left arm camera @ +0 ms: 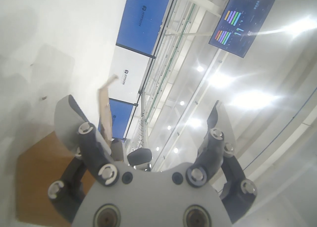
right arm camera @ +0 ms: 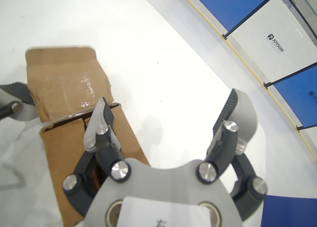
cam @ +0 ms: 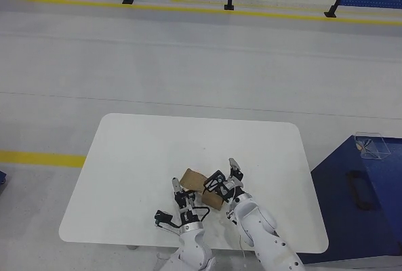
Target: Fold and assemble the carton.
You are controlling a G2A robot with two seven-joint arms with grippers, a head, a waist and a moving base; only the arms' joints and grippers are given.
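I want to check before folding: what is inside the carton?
Only a dark slit shows between two panels of the carton. Cardboard covers the rest, so what is inside cannot be seen.

Plain brown carton, white table, pale grey floor with yellow lines, dark blue cabinet.

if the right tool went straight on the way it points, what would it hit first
Likely the bare table beside the carton; the open right tool has one finger over the carton's edge, depth unclear.
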